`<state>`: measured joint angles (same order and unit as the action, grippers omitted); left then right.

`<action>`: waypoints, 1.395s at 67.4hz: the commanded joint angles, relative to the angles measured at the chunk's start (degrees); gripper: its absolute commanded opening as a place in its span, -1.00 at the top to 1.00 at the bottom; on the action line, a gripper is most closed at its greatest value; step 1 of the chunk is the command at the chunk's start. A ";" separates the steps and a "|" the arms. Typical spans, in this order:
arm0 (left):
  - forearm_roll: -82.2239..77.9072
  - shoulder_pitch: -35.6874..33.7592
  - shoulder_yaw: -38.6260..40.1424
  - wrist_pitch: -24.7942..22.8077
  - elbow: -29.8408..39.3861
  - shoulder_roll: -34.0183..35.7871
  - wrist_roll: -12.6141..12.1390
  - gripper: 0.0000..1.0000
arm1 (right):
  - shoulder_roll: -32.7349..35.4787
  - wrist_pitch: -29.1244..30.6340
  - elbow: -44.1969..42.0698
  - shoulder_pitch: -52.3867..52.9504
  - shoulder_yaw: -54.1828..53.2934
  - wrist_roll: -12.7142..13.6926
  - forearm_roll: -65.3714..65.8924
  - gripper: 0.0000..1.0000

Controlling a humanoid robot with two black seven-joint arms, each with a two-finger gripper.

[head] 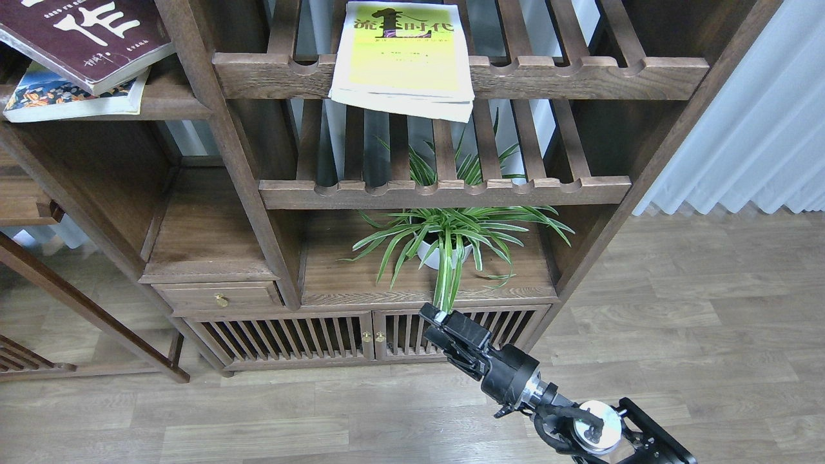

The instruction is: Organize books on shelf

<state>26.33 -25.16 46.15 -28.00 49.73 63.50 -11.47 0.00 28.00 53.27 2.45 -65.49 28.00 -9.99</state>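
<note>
Grey wood floor [677, 335], white curtain [760, 129] rt, dark cabinet [290, 335] w/ slatted doors

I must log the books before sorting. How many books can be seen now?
3. The yellow-green book lies on the upper slatted rack. The maroon book lies on the smaller colourful book, on the left shelf. Others may be hidden beyond the frame.

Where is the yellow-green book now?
In the head view, the yellow-green book lies top centre on the upper slatted rack, overhanging its front rail, above the potted plant.

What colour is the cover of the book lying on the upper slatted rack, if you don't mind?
Yellow-green with black characters: the book, best seen in the head view.
</note>
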 commanded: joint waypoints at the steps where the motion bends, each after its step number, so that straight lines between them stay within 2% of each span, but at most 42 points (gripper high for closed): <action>1: 0.03 3.53 0.08 0.00 -2.79 -6.19 0.22 -0.97 | 0.00 0.00 0.08 -0.25 -0.16 0.00 -0.03 -0.80; 16: -0.05 8.37 0.08 0.00 -8.33 -18.58 -0.04 -0.97 | 0.00 0.00 2.28 -0.25 -0.25 0.00 -0.12 -0.85; 18: -0.14 9.86 0.08 0.00 -10.44 -23.41 -0.39 -0.97 | 0.00 0.00 4.03 -0.25 -0.25 0.00 -0.12 -0.84; 34: -0.49 13.56 -2.03 0.00 -17.03 -37.05 -0.57 -0.97 | 0.00 0.00 9.04 0.72 -0.95 0.00 -0.03 -0.83; 40: -0.41 14.08 -3.44 0.00 -18.70 -40.74 -0.57 -0.97 | 0.00 -0.13 11.07 1.95 -2.36 -1.10 0.05 -0.83; 44: -0.58 14.09 -4.14 0.00 -19.32 -42.84 -0.57 -0.97 | 0.00 -2.68 12.21 3.09 -3.50 -1.89 0.05 -0.83; 49: -0.76 14.09 -5.02 0.00 -19.67 -44.69 -0.65 -0.97 | 0.00 -5.05 13.09 4.67 -5.08 -2.77 0.05 -0.83; 61: -0.76 14.00 -5.72 0.00 -20.55 -47.15 -0.65 -0.97 | 0.00 -10.06 14.67 9.32 -6.76 -3.04 0.23 -0.83; 67: -0.85 14.00 -5.81 0.00 -20.55 -47.25 -0.65 -0.97 | 0.00 -13.05 15.81 12.58 -6.76 -4.26 0.14 -0.83; 94: -0.85 14.09 -5.81 0.00 -22.66 -47.25 -0.57 -0.97 | 0.00 -19.65 21.88 16.10 -6.84 -5.23 0.23 -0.83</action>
<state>25.49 -11.16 40.34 -27.99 27.71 16.26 -12.07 0.00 10.20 73.21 17.54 -72.28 23.09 -9.82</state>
